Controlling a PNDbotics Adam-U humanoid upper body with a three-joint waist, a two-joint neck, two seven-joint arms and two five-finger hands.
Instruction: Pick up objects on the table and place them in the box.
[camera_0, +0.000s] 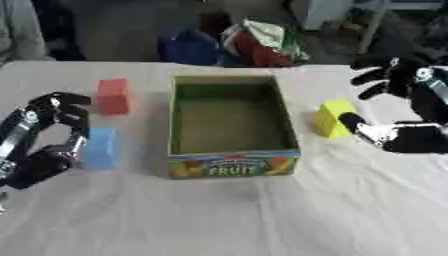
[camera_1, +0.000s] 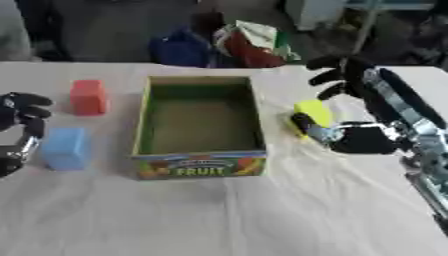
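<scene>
The near part of the counter (camera_0: 262, 220) is covered with a wrinkled white cloth. Next comes the front wall of the box (camera_0: 233, 165), printed with the word FRUIT; the box is open-topped, green inside, and nothing can be seen lying in it.

Just left of the box, the blue block (camera_0: 101, 148) rests on the cloth. The left hand (camera_0: 54, 135) is at that block's left side, its fingers curved above and below like an open claw; one lower fingertip is close to the block without touching it, and the fingers are not closed round it. The left eye view shows this hand with its forearm running to the lower left edge, whereas the right eye view cuts it off at the frame edge and shows only the curved fingers.

Right of the box lies the yellow block (camera_0: 333, 117), near the box wall but apart from it. The right hand (camera_1: 363, 137) is at that block, its thumb held above and in front of the block, not against it, while the fingers are spread above and behind it, not wrapped round it. The right eye view shows the whole right forearm slanting down to the lower right corner; the left eye view shows only the hand at the frame edge.

Farther back on the left, the red block (camera_0: 112, 96) stands by itself, beyond the blue one and apart from the box.

Beyond the counter's far edge sit a dark blue bag (camera_1: 179, 50) and a crumpled red, white and green bag (camera_0: 262, 44).
</scene>
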